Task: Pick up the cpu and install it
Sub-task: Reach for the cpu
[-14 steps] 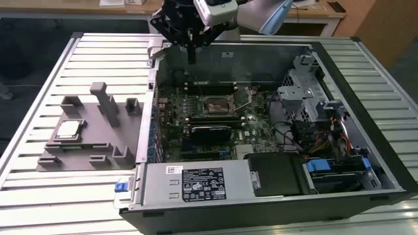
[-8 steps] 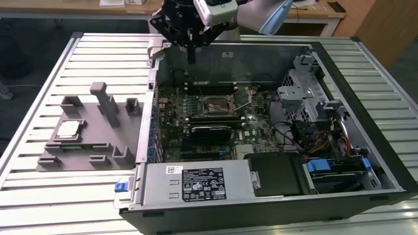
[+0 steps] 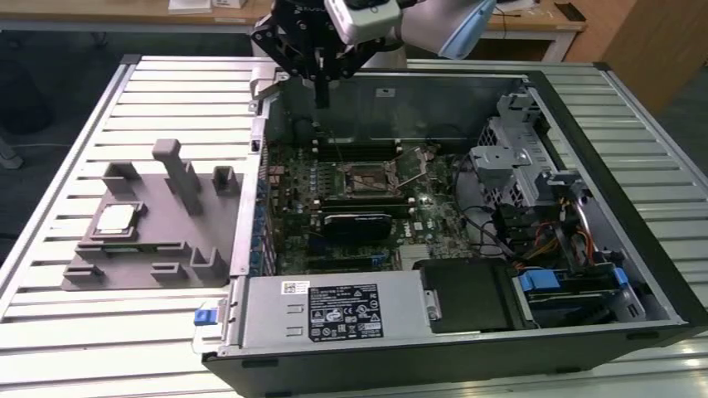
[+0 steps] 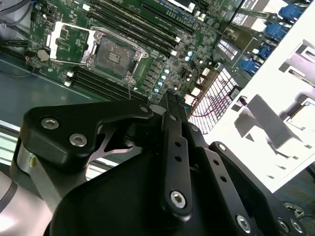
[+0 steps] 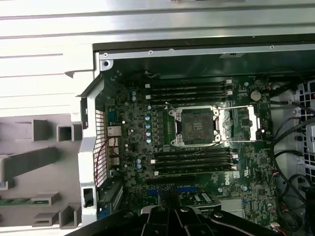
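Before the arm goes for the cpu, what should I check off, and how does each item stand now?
1. cpu lying exposed on the grey fixture: ok.
2. socket empty, load plate swung open: ok.
3. gripper carrying nothing: ok.
4. gripper above the cpu: not ok, it hangs over the computer case.
5. Jaws open for a grasp: not ok, shut.
6. cpu corner orientation: cannot tell.

Case [image 3: 465,365]: on the table [image 3: 111,348], exterior view's right.
Holder [image 3: 122,267]: on the table, beside the case, exterior view's left.
Chip [image 3: 116,218]: on the holder.
Socket [image 3: 366,177]: inside the case, between memory sticks [image 3: 356,150].
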`<action>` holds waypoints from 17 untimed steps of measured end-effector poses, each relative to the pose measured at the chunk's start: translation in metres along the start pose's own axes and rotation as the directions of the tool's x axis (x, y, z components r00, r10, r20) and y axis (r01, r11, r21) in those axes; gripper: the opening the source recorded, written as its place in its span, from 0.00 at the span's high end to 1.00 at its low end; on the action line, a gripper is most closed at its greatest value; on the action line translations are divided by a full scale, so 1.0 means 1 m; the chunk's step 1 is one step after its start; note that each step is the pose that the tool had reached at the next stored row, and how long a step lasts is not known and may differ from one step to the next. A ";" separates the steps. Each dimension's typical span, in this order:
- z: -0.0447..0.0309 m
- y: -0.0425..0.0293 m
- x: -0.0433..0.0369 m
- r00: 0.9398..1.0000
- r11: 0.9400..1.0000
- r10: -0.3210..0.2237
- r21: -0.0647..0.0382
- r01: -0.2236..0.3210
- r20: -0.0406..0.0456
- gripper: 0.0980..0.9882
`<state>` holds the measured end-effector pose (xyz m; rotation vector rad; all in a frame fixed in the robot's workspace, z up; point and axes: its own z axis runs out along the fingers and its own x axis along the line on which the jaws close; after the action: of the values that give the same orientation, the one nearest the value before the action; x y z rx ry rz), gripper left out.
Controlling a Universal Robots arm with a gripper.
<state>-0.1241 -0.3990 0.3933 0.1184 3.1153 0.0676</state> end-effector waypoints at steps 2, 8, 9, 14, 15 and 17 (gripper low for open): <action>-0.0001 -0.0001 0.0019 1.000 1.000 0.000 0.000 0.000 0.000 0.99; -0.0002 -0.0005 0.0064 1.000 1.000 0.000 0.000 0.000 0.001 0.99; -0.0002 -0.0005 0.0071 1.000 1.000 0.000 0.000 0.000 0.001 0.99; -0.0003 -0.0008 0.0109 1.000 1.000 0.000 0.000 0.000 0.001 0.99; -0.0003 -0.0009 0.0117 1.000 1.000 0.000 0.000 0.000 0.001 0.99; -0.0003 -0.0010 0.0133 1.000 1.000 0.000 0.000 0.000 0.001 0.99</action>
<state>-0.1374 -0.3989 0.3933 0.1182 3.1147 0.0676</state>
